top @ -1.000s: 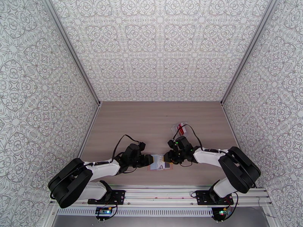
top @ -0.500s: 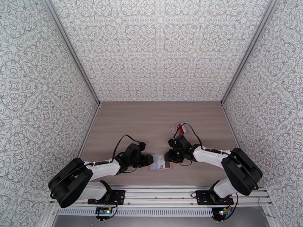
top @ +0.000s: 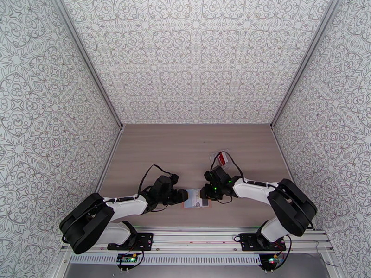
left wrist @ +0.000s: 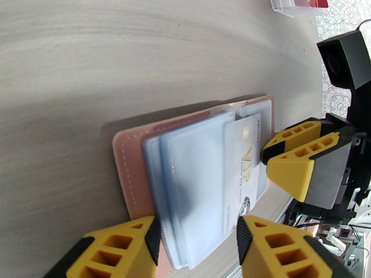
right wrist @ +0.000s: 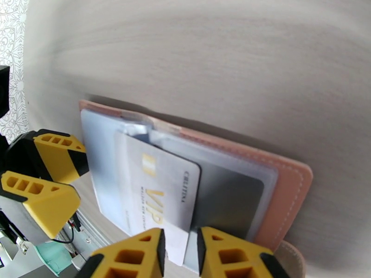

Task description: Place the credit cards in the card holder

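The card holder (top: 195, 199) lies open near the table's front edge, pinkish-brown (left wrist: 132, 167) with blue-grey pockets (right wrist: 232, 195). A white credit card (left wrist: 241, 170) marked VIP sits partly inside one pocket, its end sticking out (right wrist: 157, 191). My left gripper (top: 184, 196) stands open at the holder's left edge, its fingertips (left wrist: 139, 237) on either side of the pocket leaves. My right gripper (top: 207, 193) is at the holder's right side. Its jaws are a narrow gap apart and the card's protruding edge lies at its fingertips (right wrist: 139, 249).
A clear plastic pouch (top: 220, 158) with a red card inside lies behind the right gripper, further back on the wooden table (top: 185, 149); its corner (left wrist: 297, 2) is at the top of the left wrist view. Patterned walls close in the table on three sides.
My right gripper has shifted slightly left against the holder and its jaws have narrowed. The left gripper and the holder have stayed put.
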Robot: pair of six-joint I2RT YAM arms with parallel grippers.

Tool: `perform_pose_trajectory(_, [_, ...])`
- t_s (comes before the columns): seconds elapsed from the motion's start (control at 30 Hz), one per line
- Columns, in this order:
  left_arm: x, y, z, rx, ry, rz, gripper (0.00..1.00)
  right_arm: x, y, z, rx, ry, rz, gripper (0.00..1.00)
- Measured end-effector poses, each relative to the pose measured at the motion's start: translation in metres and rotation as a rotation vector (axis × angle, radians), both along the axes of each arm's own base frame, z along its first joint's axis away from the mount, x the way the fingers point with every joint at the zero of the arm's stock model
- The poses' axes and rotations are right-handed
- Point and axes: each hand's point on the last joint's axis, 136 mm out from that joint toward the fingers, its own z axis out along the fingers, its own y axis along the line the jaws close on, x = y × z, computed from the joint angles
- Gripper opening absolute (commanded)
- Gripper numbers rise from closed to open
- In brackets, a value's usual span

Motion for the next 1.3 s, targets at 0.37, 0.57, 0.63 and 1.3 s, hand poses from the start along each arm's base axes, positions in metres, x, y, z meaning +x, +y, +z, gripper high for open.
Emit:
perform_pose_trajectory(0.37, [0.0,0.0,0.0,0.0,0.0,0.0,0.52,0.0,0.007,-0.001,-0.011,-0.001,0.016,0.26])
perform_pose_trajectory(0.57, [0.0,0.0,0.0,0.0,0.0,0.0,0.51,-0.001,0.01,-0.001,-0.014,-0.003,0.023,0.26])
perform_pose_trajectory(0.63, [0.0,0.0,0.0,0.0,0.0,0.0,0.52,-0.001,0.01,-0.001,-0.016,-0.004,0.024,0.26])
perform_pose_trajectory(1.3, [0.0,0.0,0.0,0.0,0.0,0.0,0.51,-0.002,0.019,0.0,-0.059,-0.008,0.047,0.24])
